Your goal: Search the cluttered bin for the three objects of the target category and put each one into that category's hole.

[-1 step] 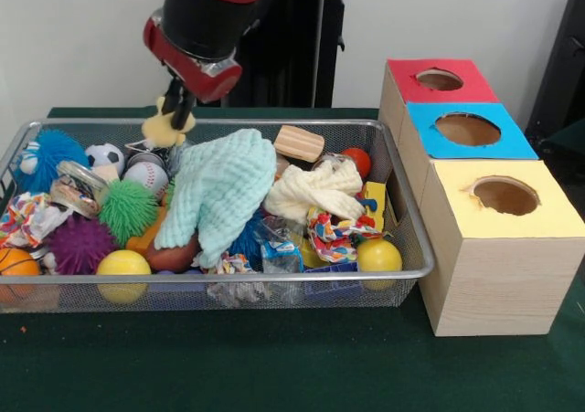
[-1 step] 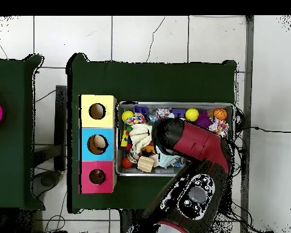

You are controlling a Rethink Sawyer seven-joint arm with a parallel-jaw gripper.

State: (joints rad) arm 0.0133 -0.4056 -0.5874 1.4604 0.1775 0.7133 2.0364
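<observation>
The gripper is pinched on a small, floppy yellow foam piece above the wire mesh bin; it looks light and squashy, held by its top edge.

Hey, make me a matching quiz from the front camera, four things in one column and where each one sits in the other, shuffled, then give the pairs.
Things:
1. Mint green cloth
2. Wooden block
3. Orange ball
4. Yellow box

Places:
A. Bin's near left corner
B. Nearest of the three boxes
C. Draped over the middle of the bin
D. Toward the bin's far side, right of the cloth

Pairs: 1-C, 2-D, 3-A, 4-B
</observation>
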